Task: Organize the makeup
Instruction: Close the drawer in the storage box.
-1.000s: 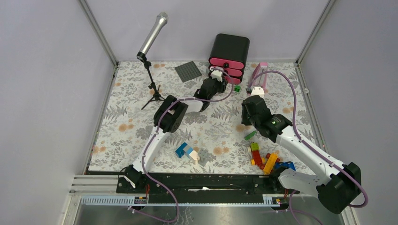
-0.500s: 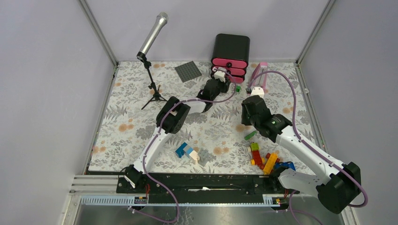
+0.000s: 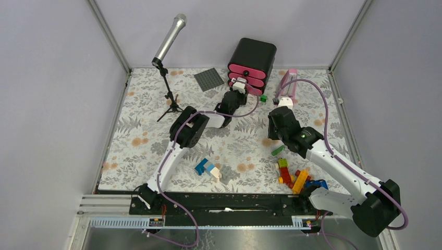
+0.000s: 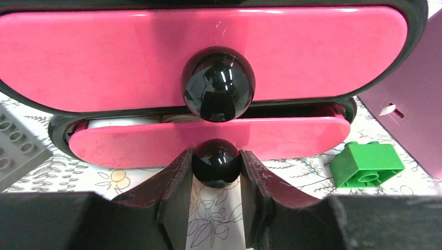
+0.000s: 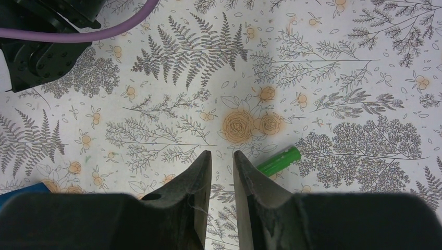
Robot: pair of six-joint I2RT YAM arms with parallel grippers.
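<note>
A black chest (image 3: 254,52) with pink drawers stands at the back of the table, turned a little askew. My left gripper (image 4: 216,167) is shut on the black round knob (image 4: 216,161) of the lower drawer (image 4: 292,138), at the chest's front (image 3: 240,86). That drawer stands slightly out, and a strip of white shows in the gap above it (image 4: 112,123). The upper drawer (image 4: 104,57) is closed. No other makeup is in view. My right gripper (image 5: 222,156) hovers over the mat, its jaws a narrow gap apart with nothing between them.
A green stick (image 5: 279,160) lies just right of my right fingers. A green brick (image 4: 367,162) and a pink metronome (image 3: 288,83) sit right of the chest. Also here are a grey baseplate (image 3: 209,79), a microphone stand (image 3: 168,52), a brick pile (image 3: 294,177) and blue-white bricks (image 3: 207,168).
My left gripper has moved a little left and toward the table's front with the knob. The chest has turned slightly. The right arm has stayed put.
</note>
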